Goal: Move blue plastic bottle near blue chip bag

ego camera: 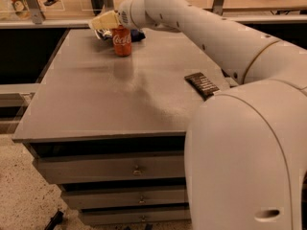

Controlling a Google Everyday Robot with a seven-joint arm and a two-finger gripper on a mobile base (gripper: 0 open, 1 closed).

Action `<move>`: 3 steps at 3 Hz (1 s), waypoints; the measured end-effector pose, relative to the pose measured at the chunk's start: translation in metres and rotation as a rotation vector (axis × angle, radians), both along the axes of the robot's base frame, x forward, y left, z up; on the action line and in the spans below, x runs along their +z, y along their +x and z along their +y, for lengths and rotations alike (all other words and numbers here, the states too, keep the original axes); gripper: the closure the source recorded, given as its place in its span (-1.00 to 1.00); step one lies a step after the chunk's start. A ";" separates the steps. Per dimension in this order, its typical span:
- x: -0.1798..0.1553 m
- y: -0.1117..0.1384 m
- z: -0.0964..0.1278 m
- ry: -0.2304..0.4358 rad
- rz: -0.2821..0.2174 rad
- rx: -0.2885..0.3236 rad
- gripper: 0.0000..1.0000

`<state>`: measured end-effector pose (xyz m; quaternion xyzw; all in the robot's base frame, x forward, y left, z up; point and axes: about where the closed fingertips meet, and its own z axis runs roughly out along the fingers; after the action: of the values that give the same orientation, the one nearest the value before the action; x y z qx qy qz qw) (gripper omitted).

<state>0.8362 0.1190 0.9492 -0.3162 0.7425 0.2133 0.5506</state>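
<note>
My gripper (103, 22) is at the far back left of the grey table (96, 104), at the end of the white arm reaching over it. It hovers just above and left of a red Coca-Cola can (122, 41). A dark blue glossy patch, the blue chip bag (137, 34), shows behind the can on its right, mostly hidden by the can and the arm. The blue plastic bottle cannot be made out; the gripper and can hide the spot under the gripper.
A flat dark brown bar wrapper (202, 84) lies near the table's right edge. My white body (244, 157) fills the lower right. Drawers (136, 169) sit below the tabletop. A shelf rail (48, 24) runs behind the table.
</note>
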 end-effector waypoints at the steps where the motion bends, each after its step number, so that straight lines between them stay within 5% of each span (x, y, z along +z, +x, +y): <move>1: -0.010 0.001 0.004 -0.018 0.012 0.024 -1.00; 2: -0.020 -0.001 0.006 -0.033 0.032 0.042 -1.00; 3: -0.031 -0.003 0.008 -0.042 0.058 0.063 -0.65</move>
<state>0.8328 0.1272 0.9185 -0.3446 0.7522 0.2240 0.5151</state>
